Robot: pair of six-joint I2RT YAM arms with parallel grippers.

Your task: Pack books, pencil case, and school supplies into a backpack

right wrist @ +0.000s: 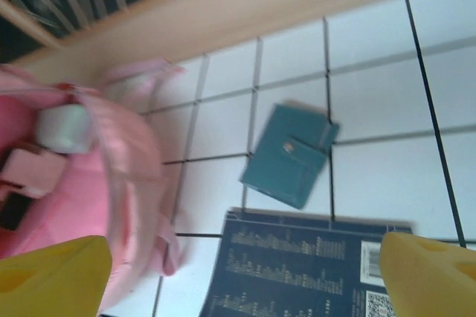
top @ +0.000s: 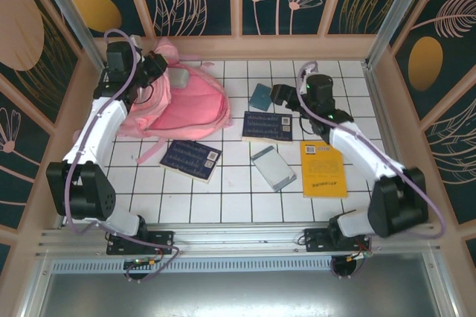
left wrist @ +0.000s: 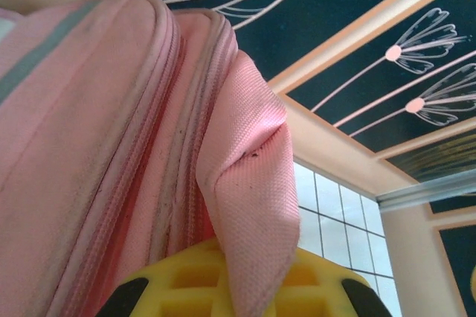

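Over on the tiled table (top: 238, 198), packing is barely getting going: the pencil case (top: 181, 77) is sitting in the mouth of the backpack (top: 197, 105), while the books (top: 192, 159) and a grey-blue case (top: 273, 168) are lying outside. The left gripper (top: 155, 66) is reaching in, pinching the backpack's flap. The right gripper (right wrist: 245, 272) is hovering over a navy book (right wrist: 297, 272), jaws spread wide.

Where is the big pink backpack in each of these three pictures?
Top external: the backpack lies on its side at upper left of the tiled area, near the back wall.
Left wrist: the backpack covers the left and middle, very close to the camera.
Right wrist: the backpack sits along the left edge, blurred.
Shared landmark: the white tiled table with dark grid lines.
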